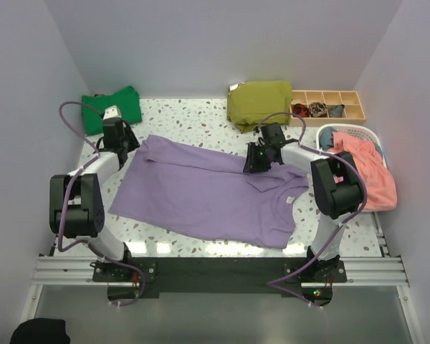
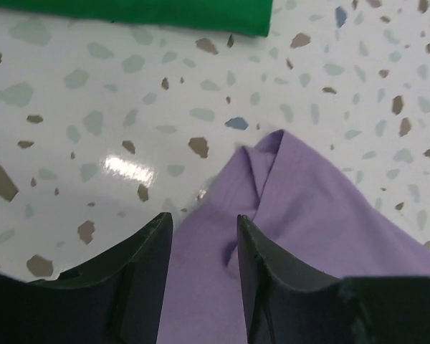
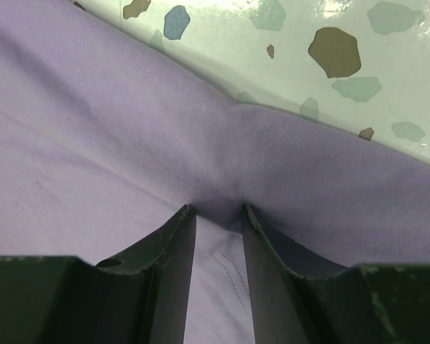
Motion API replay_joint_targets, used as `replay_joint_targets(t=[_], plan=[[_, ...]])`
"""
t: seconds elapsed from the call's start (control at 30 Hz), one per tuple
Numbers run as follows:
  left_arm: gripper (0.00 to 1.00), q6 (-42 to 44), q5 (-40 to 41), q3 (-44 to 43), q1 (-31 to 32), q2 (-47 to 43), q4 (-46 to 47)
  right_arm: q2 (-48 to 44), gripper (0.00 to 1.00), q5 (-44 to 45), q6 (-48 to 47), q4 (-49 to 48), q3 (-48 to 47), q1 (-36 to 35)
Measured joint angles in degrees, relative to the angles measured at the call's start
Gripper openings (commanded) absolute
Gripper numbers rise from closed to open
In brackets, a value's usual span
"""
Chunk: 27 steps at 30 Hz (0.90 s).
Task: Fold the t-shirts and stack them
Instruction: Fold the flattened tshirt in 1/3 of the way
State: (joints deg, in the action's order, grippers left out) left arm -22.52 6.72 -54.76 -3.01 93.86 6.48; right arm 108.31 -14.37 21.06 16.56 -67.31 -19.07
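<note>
Stock being counted:
- Two t-shirts are lying out: one lavender t-shirt [image 1: 201,193] at centre, one green t-shirt [image 1: 111,107] at 10 o'clock.
- One olive garment [image 1: 258,102] is sitting at 1 o'clock.
- One divided wooden tray [image 1: 330,104] is sitting at 2 o'clock.
- One white basket [image 1: 355,128] is holding one coral garment [image 1: 369,172] at 3 o'clock.

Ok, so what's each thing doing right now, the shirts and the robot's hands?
purple t-shirt: spread out flat, not folded up yet.
green t-shirt: folded, far left corner.
olive shirt: folded, far edge.
pink cloth: crumpled, hanging over the white basket rim.
left gripper: open, over the purple t-shirt's corner.
right gripper: part open, at the purple t-shirt.
</note>
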Motion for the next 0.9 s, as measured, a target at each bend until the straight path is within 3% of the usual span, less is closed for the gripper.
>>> replay_joint_targets(t=[0.07,0.13,0.2,0.33,0.47,0.53,0.63,0.9], plan=[[0.5,0.68,1.75,0.92,0.04,-0.09,-1.92,-0.04,0.37,0.07,-0.07,0.02,0.0,0.0],[0.62,0.87,1.95,2.1,0.07,-0.33,-2.71,-0.31,0.38,0.31,-0.13,0.04,0.04,-0.02],[0.64,0.61,0.83,3.39,0.22,-1.11,-2.84,-1.05,0.39,1.14,-0.15,0.42,0.31,-0.02],[0.64,-0.55,-6.05,4.44,1.27,-2.86,-1.36,-6.62,0.47,6.54,-0.02,3.54,1.22,0.0],[0.64,-1.55,-12.9,4.37,3.87,-3.02,2.84,-13.16,0.47,13.57,1.07,5.55,1.25,0.02],[0.59,-2.03,-16.76,3.45,5.07,-1.95,3.96,-15.82,0.47,16.7,2.05,6.71,1.38,0.04],[0.51,-2.64,-21.73,0.66,6.25,2.21,6.64,-18.91,0.45,18.14,3.96,6.86,3.91,0.28],[0.5,-3.85,-32.48,-5.22,10.29,17.88,11.21,-25.68,0.41,17.66,10.23,6.58,19.65,0.37]])
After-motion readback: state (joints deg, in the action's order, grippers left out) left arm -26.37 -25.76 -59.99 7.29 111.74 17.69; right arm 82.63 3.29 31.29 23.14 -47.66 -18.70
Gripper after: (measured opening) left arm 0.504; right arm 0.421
